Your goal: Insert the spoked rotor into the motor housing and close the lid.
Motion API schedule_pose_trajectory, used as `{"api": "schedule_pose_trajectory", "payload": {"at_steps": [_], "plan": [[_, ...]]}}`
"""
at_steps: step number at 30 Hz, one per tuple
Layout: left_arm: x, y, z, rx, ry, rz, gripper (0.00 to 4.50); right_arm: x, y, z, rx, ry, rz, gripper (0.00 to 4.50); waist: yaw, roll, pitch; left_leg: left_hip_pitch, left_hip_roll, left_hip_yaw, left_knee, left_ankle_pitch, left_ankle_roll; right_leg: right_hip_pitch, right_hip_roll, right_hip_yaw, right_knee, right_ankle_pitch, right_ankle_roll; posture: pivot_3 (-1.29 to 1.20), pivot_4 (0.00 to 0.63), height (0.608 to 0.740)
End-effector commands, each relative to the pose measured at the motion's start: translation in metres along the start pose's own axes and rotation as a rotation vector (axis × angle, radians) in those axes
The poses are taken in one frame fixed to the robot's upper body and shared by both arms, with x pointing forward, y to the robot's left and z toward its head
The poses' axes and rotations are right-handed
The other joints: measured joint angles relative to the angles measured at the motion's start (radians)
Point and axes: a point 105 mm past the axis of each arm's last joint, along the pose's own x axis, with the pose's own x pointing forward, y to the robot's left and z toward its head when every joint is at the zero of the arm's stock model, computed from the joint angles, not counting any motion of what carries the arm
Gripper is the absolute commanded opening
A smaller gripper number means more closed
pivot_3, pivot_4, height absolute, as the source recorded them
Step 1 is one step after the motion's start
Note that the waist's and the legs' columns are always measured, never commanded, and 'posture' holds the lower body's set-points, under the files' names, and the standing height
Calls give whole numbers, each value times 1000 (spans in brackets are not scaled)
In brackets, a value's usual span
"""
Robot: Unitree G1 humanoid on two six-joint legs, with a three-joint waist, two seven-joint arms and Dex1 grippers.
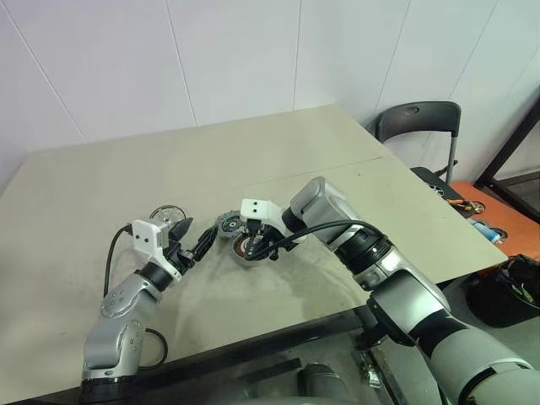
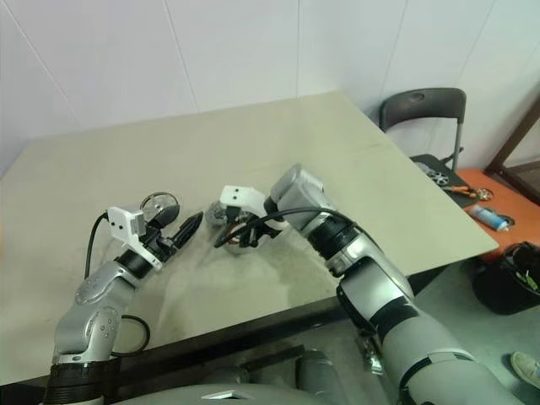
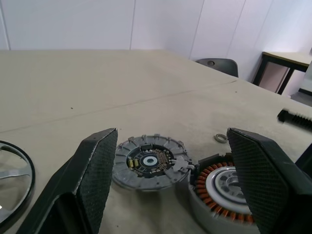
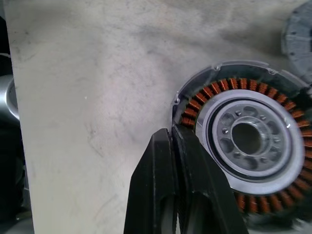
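Observation:
The motor housing [image 4: 248,141], a silver cup with a ring of copper windings, lies on the table [image 1: 278,152]. My right gripper [image 1: 253,243] is shut and empty, its tips at the housing's rim [image 4: 178,134]. Just beside the housing rests a flat grey disc with a notched rim and a dark circuit board at its centre [image 3: 148,161]; I take it for the lid. The spoked rotor [image 1: 166,217], a dark-rimmed ring with silver spokes, lies farther left. My left gripper [image 1: 192,240] stands open and level near the table, pointing at the grey disc and housing, its fingers [image 3: 97,180] apart from both.
A small metal washer [image 3: 221,138] lies on the table beyond the housing. A dark chair [image 1: 418,126] stands off the table's far right corner, with orange items on the floor beside it. The table's front edge runs just below my arms.

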Motion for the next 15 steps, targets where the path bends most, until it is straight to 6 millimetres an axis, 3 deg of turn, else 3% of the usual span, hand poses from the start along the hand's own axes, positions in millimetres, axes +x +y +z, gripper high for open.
{"api": "schedule_pose_trajectory", "payload": {"at_steps": [1, 9, 14, 15], "plan": [[1, -1, 11, 35, -22, -14, 3819, 4, -2, 9, -54, -10, -32, 31, -2, -1, 0, 0, 0, 0, 0, 0, 0, 0, 0, 0, 0, 0, 0, 0, 0, 740], [-3, -1, 13, 42, -27, 1, 3819, 11, -3, 1, -117, 10, -37, 31, -3, -1, -1, 3, 3, 0, 0, 0, 0, 3, 3, 0, 0, 3, -4, 0, 0, 740], [-4, -3, 11, 39, -27, 4, 3819, 7, 0, 12, -42, -25, 11, 1293, -1, -1, 0, 4, 9, 1, 0, 0, -1, 4, 10, 0, -1, 6, -8, 0, 0, 740], [-4, -3, 11, 38, -27, 3, 3819, 5, 4, 15, -41, -36, 43, 1293, 0, -1, 0, 4, 12, 1, 0, -1, -2, 4, 11, 0, -3, 7, -9, 0, 0, 740]]}}
